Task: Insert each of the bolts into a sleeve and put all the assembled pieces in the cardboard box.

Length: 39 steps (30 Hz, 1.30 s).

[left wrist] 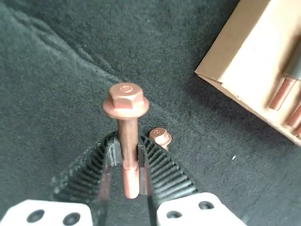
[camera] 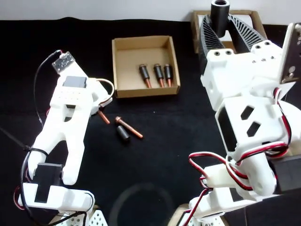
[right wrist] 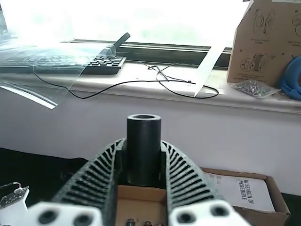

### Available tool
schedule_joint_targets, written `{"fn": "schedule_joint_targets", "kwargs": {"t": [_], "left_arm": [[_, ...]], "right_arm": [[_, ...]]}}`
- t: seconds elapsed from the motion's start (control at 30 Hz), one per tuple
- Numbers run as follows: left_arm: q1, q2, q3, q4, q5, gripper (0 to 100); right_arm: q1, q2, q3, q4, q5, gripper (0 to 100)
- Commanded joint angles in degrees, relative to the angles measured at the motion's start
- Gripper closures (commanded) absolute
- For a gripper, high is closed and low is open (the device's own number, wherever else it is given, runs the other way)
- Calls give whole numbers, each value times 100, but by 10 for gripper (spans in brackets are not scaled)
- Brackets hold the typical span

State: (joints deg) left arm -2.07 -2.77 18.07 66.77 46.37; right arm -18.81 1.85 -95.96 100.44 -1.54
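On the black cloth-covered table (camera: 164, 141) I see the open brown cardboard box (camera: 128, 63) toward 12 o'clock, with three bolt-and-sleeve assemblies (camera: 158, 74) lying side by side in its 4 o'clock corner. My right gripper (right wrist: 143, 146), at 2 o'clock from the box, is clamped on an upright black cylindrical sleeve (right wrist: 144, 134). My left gripper (left wrist: 127, 141), at the box's 7 o'clock, pinches the shaft of a copper-coloured hex flange bolt (left wrist: 126, 101). A second copper bolt (camera: 129, 128) lies at the box's 6 o'clock, just beside a loose short black sleeve (camera: 122, 133).
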Motion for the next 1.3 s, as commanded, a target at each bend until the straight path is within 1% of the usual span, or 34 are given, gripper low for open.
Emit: {"fn": "schedule_joint_targets", "kwargs": {"t": [0.0,0.07,0.13,0.2,0.4,0.43,0.5,0.6,0.73,0.83,0.93,1.13,1.27], "left_arm": [[-66,-321,-66,-62,-211,992],[-66,-321,-31,-62,-378,992],[-75,-321,-22,-62,-519,992],[-75,-321,-22,-62,-527,992],[-40,-321,-13,-308,-554,992],[-22,-321,-22,-343,-563,992],[110,-330,-22,-440,-835,992],[312,-400,-40,-466,-949,992],[549,-1130,92,-651,-1345,993],[708,-2123,593,-1134,-1829,993],[848,-3196,1411,-1820,-2119,993],[1613,-4963,2967,-2796,-2242,993],[1965,-5525,3301,-2927,-2215,993]], "right_arm": [[48,-189,-233,92,-255,992],[40,-435,84,92,-308,992],[57,-884,1033,92,-527,992],[75,-1622,2352,92,-712,992],[48,-4048,6932,-110,-949,992],[48,-4418,7697,-338,-941,992],[48,-5147,9112,-927,-914,992],[48,-6176,11389,-1965,-607,992],[40,-7319,14035,-3327,-413,992],[-22,-7855,15266,-4013,-396,992],[-418,-8136,16084,-4330,-404,992],[-1182,-9015,17411,-5604,-396,992],[-1631,-9833,18369,-6378,-396,992]]}}
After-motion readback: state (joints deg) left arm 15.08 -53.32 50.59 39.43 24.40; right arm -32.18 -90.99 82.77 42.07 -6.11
